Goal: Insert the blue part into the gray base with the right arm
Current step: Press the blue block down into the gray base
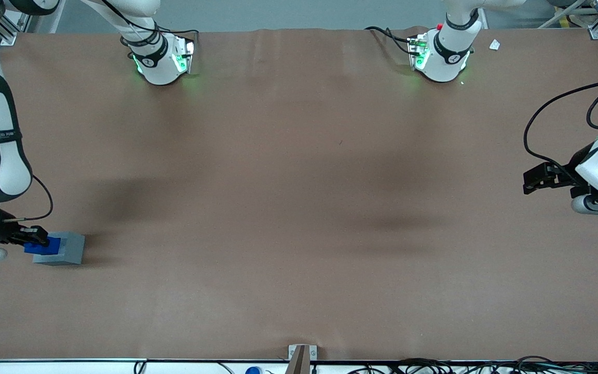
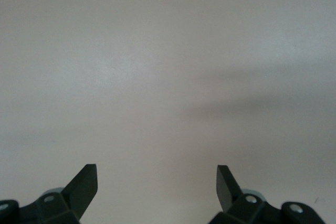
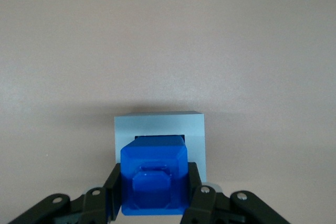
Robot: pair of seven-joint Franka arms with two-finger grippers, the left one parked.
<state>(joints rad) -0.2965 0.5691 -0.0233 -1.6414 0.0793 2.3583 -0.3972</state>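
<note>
At the table's working-arm end, about eight o'clock in the front view, the gripper (image 3: 153, 192) pinches the blue part (image 3: 153, 177) directly over the base (image 3: 159, 129). Pickup looks done; seating into the socket remains.

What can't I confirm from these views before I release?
- Gray base socket: in the right wrist view the blue part covers it, so seating depth is unreadable.
- Front view: the gripper overlaps the blue part; the arm is cut off by the picture's edge.
</note>
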